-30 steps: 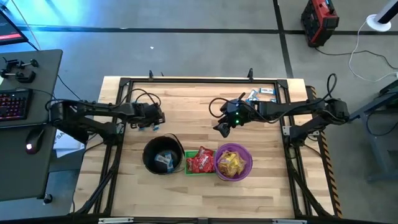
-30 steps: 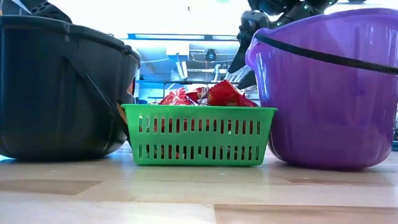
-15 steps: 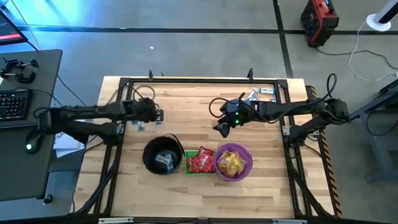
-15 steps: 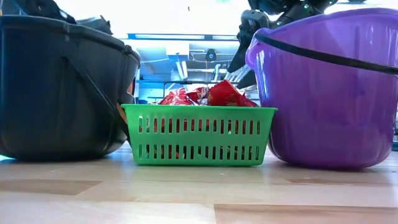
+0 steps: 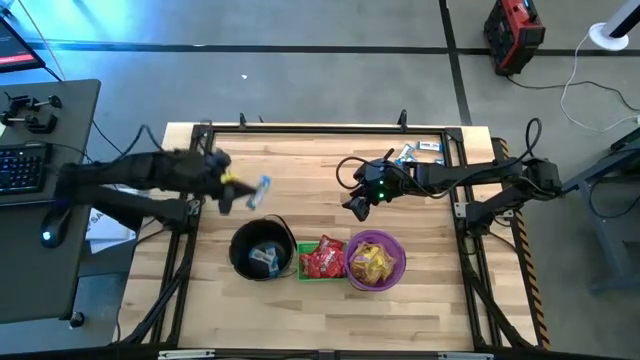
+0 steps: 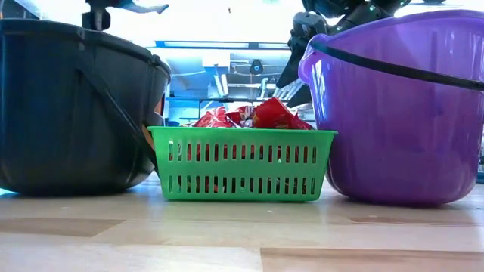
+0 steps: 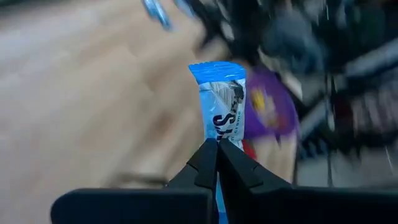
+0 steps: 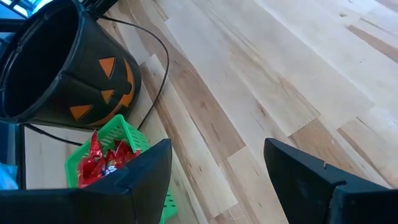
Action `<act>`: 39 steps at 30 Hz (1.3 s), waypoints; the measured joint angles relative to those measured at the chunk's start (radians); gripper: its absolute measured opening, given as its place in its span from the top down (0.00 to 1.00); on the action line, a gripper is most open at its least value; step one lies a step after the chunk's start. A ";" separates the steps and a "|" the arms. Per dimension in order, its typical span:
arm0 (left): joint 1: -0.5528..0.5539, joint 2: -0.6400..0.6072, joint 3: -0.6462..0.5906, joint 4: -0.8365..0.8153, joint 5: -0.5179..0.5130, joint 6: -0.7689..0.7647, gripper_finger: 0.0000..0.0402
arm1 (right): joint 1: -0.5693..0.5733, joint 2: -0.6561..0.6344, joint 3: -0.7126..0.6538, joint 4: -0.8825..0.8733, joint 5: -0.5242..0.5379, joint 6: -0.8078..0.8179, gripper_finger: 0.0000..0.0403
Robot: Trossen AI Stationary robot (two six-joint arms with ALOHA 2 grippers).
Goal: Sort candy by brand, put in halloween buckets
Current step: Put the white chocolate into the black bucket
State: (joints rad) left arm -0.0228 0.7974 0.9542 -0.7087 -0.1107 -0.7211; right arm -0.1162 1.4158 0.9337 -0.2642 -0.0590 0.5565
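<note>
Three buckets stand in a row near the front of the counter (image 5: 300, 170): black pail (image 5: 262, 250), green basket (image 5: 321, 259) with red candy, purple bucket (image 5: 375, 260) with yellow candy. Left pincer (image 5: 228, 187) is clamped around the middle of one blue-and-white candy (image 7: 222, 115), carried in the air above the counter just behind the black pail. Wrapper is light, thin and crinkly; judged slippery and easily crushed, so hold it around the middle, as here. Right pincer (image 5: 356, 207) hangs wide and empty over the middle of the counter. More blue-and-white pieces (image 5: 422, 151) lie at the far right corner.
</note>
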 joint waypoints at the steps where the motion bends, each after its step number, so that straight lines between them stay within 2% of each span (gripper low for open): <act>1: -0.049 0.020 0.011 -0.022 0.000 -0.010 1.00 | 0.000 0.000 0.000 0.000 0.001 -0.005 0.38; 5: -0.244 0.133 0.009 -0.033 0.012 -0.087 1.00 | -0.002 0.000 0.000 0.000 0.004 -0.026 0.38; 9: -0.377 0.288 0.003 -0.067 0.041 -0.150 1.00 | -0.002 0.000 0.000 0.000 0.018 -0.023 0.38; 14: -0.424 0.407 0.002 -0.112 0.039 -0.198 0.99 | -0.002 -0.002 0.000 0.013 0.017 -0.028 0.38; 18: -0.413 0.430 0.002 -0.112 0.075 -0.229 0.93 | -0.002 -0.002 0.001 0.018 0.013 -0.038 0.38; 25: -0.402 0.368 0.002 -0.110 0.106 -0.214 0.70 | -0.002 -0.002 0.001 0.023 0.001 -0.025 0.38; 31: -0.402 0.221 0.002 -0.110 0.075 -0.214 0.56 | -0.002 -0.002 0.005 0.097 -0.025 0.023 0.38; 34: -0.402 0.123 0.002 -0.111 -0.019 -0.218 0.54 | -0.002 -0.002 0.040 0.105 -0.012 0.025 0.38; 39: -0.388 -0.011 0.003 -0.207 -0.294 -0.229 0.54 | -0.009 -0.004 0.127 0.048 0.104 0.056 0.38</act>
State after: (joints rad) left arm -0.4107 0.7868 0.9576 -0.9153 -0.4050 -0.9498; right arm -0.1256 1.4123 1.0608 -0.2158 0.0453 0.6121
